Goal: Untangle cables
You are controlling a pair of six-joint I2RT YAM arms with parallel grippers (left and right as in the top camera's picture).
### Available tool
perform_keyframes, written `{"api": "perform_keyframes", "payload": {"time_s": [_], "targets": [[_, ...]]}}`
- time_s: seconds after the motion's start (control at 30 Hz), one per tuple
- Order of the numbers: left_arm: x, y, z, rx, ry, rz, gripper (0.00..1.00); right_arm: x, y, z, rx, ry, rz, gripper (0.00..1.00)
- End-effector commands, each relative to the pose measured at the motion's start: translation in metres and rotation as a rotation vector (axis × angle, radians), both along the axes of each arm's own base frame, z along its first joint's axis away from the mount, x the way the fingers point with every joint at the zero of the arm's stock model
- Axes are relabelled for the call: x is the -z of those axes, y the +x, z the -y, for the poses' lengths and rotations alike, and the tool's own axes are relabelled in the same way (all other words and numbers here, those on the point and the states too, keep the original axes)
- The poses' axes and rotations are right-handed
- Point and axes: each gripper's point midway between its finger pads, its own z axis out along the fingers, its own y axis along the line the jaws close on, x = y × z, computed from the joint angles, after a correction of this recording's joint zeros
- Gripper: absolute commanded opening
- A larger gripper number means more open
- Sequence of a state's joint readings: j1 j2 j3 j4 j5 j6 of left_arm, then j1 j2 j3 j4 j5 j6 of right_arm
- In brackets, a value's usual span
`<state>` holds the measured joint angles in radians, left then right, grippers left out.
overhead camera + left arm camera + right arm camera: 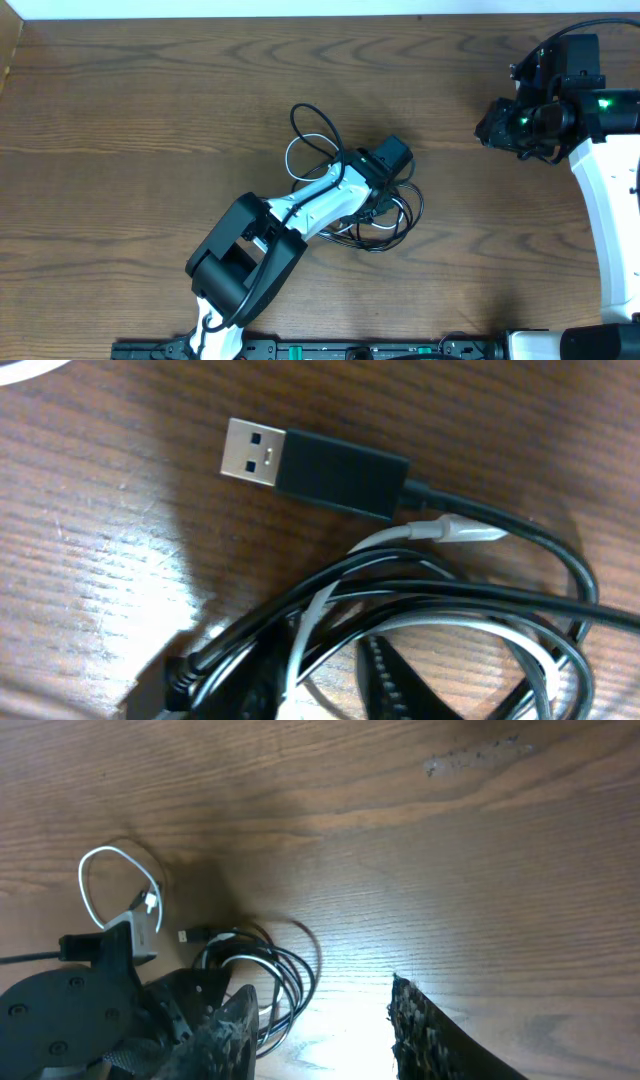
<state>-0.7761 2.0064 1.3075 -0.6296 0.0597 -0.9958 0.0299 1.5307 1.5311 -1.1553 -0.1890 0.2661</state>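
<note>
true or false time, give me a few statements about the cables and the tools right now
1. The USB plug of the black cable lies on the table. True.
2. The white cable lies well apart from the black cable. False: the two are looped through each other.
3. The right tool is shut on a cable. False: its jaws stand open, holding nothing.
4. The right tool is off to one side of the tangle. True.

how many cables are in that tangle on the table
2. The black cable and the white cable lie looped through each other in one heap in the middle of the table; the left arm hides part of it, so more could be underneath.
</note>
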Motion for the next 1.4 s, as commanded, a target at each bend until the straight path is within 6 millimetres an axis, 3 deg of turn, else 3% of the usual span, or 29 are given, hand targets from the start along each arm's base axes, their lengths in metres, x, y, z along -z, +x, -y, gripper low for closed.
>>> {"api": "perform_keyframes", "payload": {"time_s": [0.0, 0.03, 0.13, 0.17, 0.33, 0.47, 0.6, 0.73, 0.87, 1.03, 1.23, 1.37], "targets": [[0.023, -0.014, -0.014, 0.0, 0.068, -0.037, 0.13, 0.0, 0.0, 0.002, -0.006, -0.008, 0.002, 0.39], [0.023, -0.013, -0.015, 0.011, 0.074, -0.029, 0.08, 0.0, 0.0, 0.002, -0.006, -0.008, 0.002, 0.4], [0.02, -0.004, -0.016, 0.059, 0.085, 0.007, 0.07, 0.0, 0.0, 0.002, -0.006, -0.008, 0.0, 0.4], [0.01, 0.003, -0.015, 0.098, 0.074, 0.026, 0.07, 0.0, 0.0, 0.002, -0.007, -0.008, 0.0, 0.4], [-0.079, 0.036, -0.004, 0.221, -0.05, 0.227, 0.07, -0.001, 0.0, 0.0, -0.011, -0.003, 0.004, 0.41], [-0.163, 0.053, -0.001, 0.228, -0.174, 0.438, 0.08, -0.003, 0.002, -0.005, -0.027, 0.027, 0.014, 0.41], [-0.241, 0.054, -0.01, 0.195, -0.291, 0.624, 0.08, -0.01, 0.003, -0.025, -0.135, 0.111, 0.048, 0.41], [-0.293, 0.048, -0.019, 0.176, -0.371, 0.75, 0.08, -0.024, 0.002, -0.054, -0.282, 0.243, 0.106, 0.43], [-0.327, 0.045, -0.03, 0.152, -0.421, 0.838, 0.07, -0.029, 0.002, -0.062, -0.318, 0.288, 0.123, 0.44], [-0.355, 0.05, -0.044, 0.111, -0.461, 0.92, 0.07, -0.022, 0.002, -0.074, -0.348, 0.341, 0.091, 0.44], [-0.398, 0.058, -0.055, 0.101, -0.579, 1.036, 0.08, -0.003, -0.002, -0.117, -0.468, 0.45, 0.014, 0.45], [-0.395, 0.058, -0.059, 0.082, -0.607, 1.004, 0.07, -0.001, -0.004, -0.152, -0.585, 0.573, 0.01, 0.48]]}}
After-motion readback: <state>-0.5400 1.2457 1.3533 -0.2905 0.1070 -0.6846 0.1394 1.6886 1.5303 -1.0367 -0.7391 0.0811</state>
